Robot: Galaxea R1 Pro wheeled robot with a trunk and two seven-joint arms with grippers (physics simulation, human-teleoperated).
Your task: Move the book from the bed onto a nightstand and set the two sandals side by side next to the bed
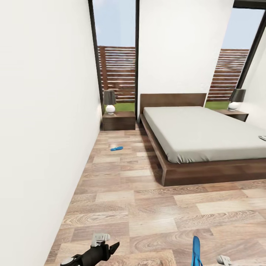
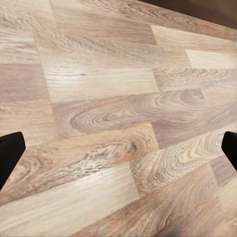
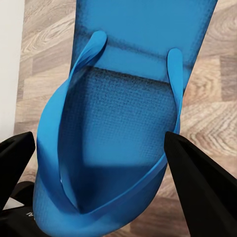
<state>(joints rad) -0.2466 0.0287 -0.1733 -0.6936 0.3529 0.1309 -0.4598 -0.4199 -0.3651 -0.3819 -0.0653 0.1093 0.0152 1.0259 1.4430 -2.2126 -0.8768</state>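
Note:
The bed (image 1: 199, 133), grey mattress on a dark wood frame, stands at centre right. A small thin flat thing, which I take for the book (image 1: 262, 138), lies on the mattress at the picture's right edge; its cover is too small to read. One nightstand (image 1: 119, 121) sits left of the headboard and the other nightstand (image 1: 236, 115) to its right. A blue sandal (image 1: 116, 148) lies on the floor between the wall and the bed. My right gripper (image 3: 98, 145) is shut on the other sandal (image 3: 128, 74) (image 1: 196, 251), held low in front of me. My left gripper (image 1: 109, 244) (image 2: 121, 145) hangs open over bare planks.
A white wall (image 1: 44, 129) runs close along my left, leaving a floor corridor (image 1: 122, 173) towards the left nightstand. Each nightstand carries a lamp (image 1: 109, 101) (image 1: 236, 98). Tall dark-framed windows (image 1: 117, 55) stand behind them. Open plank floor (image 1: 184, 207) lies before the bed's foot.

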